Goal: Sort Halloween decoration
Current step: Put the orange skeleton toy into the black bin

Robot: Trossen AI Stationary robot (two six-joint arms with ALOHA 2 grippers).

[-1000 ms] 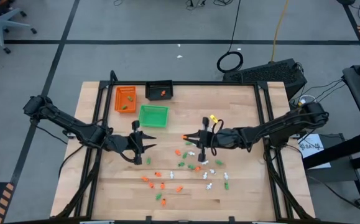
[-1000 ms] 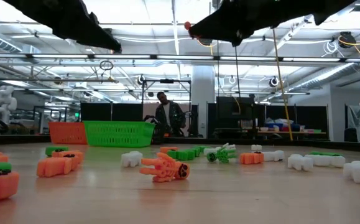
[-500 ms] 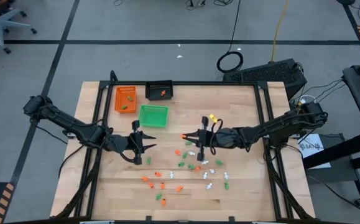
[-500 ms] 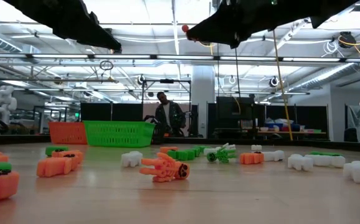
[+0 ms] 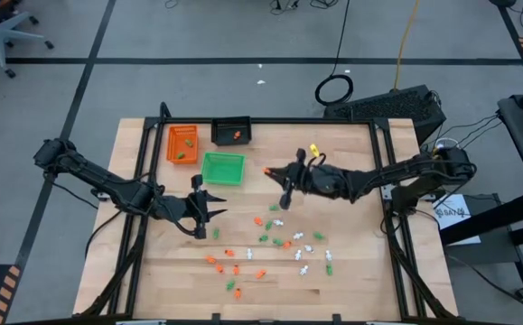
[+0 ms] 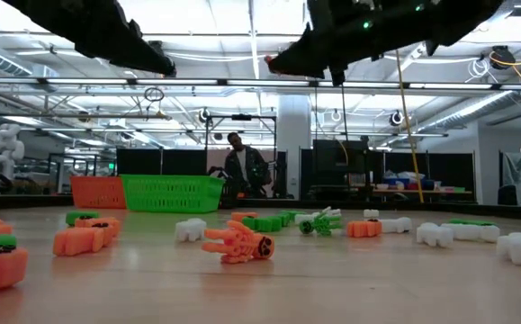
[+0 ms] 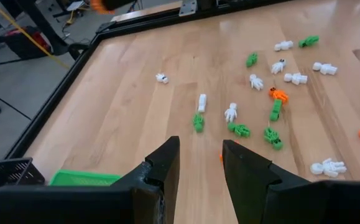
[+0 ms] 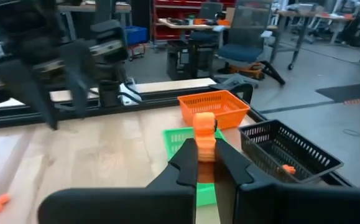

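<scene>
From above, the right gripper [image 5: 270, 171] hangs over the desk [image 5: 351, 253] beside the green tray [image 5: 222, 168]. Its jaws pinch one orange piece [image 5: 267, 170], probably to carry it to the black tray. The other pieces [image 5: 270, 244] lie scattered nearer the front. The left gripper [image 5: 214, 206] waits above the desk, left of them.

From desk height, both arms hang high above the pieces.

The left wrist shows its jaws a little apart, holding nothing.

The right wrist shows the orange piece squeezed tight, with the trays ahead.
</scene>
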